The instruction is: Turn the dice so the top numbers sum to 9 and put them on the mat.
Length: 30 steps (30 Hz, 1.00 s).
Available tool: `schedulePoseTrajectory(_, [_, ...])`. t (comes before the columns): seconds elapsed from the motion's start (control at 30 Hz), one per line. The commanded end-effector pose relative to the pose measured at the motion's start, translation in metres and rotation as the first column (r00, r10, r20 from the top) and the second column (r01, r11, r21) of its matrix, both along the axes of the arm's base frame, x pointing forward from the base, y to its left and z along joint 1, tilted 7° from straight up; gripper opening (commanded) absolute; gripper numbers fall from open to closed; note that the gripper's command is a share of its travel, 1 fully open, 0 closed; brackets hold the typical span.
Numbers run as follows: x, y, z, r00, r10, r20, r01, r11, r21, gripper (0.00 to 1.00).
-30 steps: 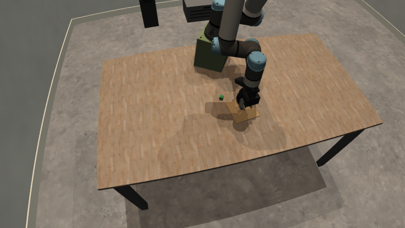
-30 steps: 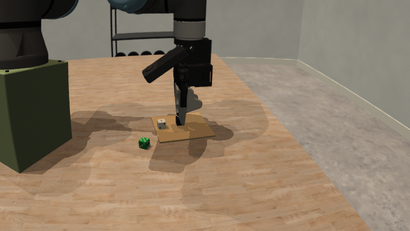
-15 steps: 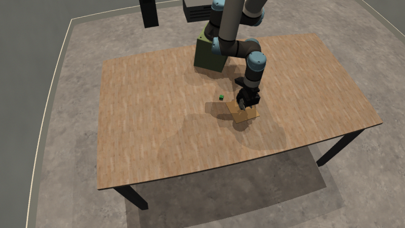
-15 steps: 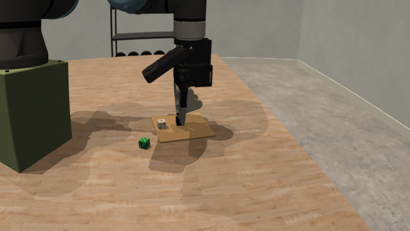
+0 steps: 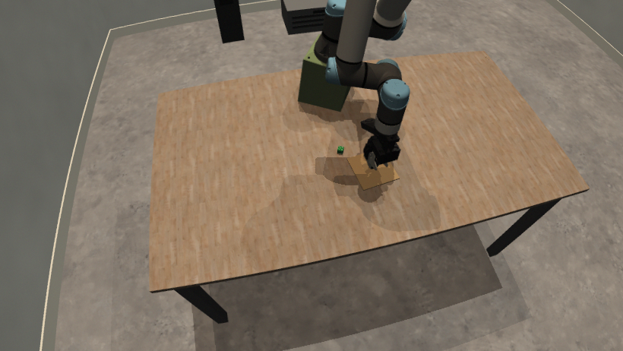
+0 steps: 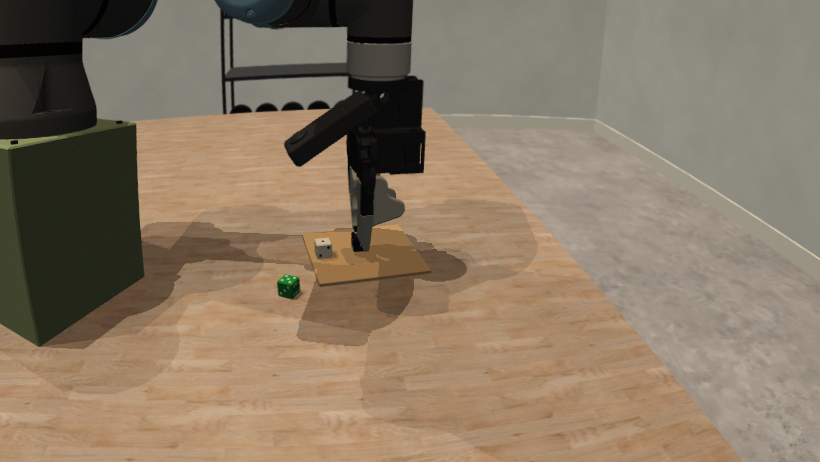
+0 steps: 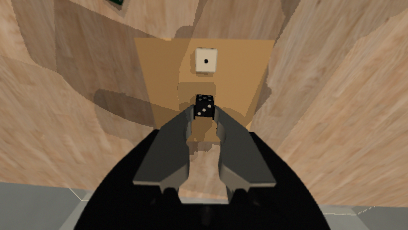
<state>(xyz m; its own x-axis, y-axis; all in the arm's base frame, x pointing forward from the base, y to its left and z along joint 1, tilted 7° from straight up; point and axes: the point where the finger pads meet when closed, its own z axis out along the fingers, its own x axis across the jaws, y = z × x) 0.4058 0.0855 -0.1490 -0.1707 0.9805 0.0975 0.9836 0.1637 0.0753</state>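
Wide underneath everything, a wood-grained worktop [image 5: 239, 174] [image 6: 229, 401] [image 7: 50, 115]. Next down in size, the end effector [image 5: 378, 164] [image 6: 362, 246] [image 7: 203, 106], pointing downward, clenched on the black die [image 6: 356, 242] [image 7: 204, 106] low over the tan mat [image 5: 370, 179] [image 6: 395, 266] [image 7: 235, 65]. Can't confirm contact under the black die. Likely at the set-down: lower straight and slowly, keep the three-pip face seemingly on top, and stop at first full contact. Check for tilt before letting go; otherwise, risk a lean or a roll onto another number. Open evenly, then lift straight up, without brushing the white die [image 6: 323, 248] [image 7: 206, 60], nearby on the mat with one pip up. Leave that one alone.

Outside the mat, on bare wood, the green die [image 5: 340, 150] [image 6: 288, 286] [image 7: 116, 1], apparently five up. With three, one and five, probably nine already; so carry green across later without turning, well inside the edge. As for brands, labels or writing: nothing legible, only pips.
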Motion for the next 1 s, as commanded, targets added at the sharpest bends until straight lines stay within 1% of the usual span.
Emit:
schedulePoseTrajectory(0.0, [0.0004, -0.0001, 0.0003, 1.0, 0.0, 0.001, 0.0, 1.0, 0.0, 0.03])
schedulePoseTrajectory(0.97, [0.0006, 0.0004, -0.0037, 1.0, 0.0, 0.001, 0.0, 1.0, 0.0, 0.03])
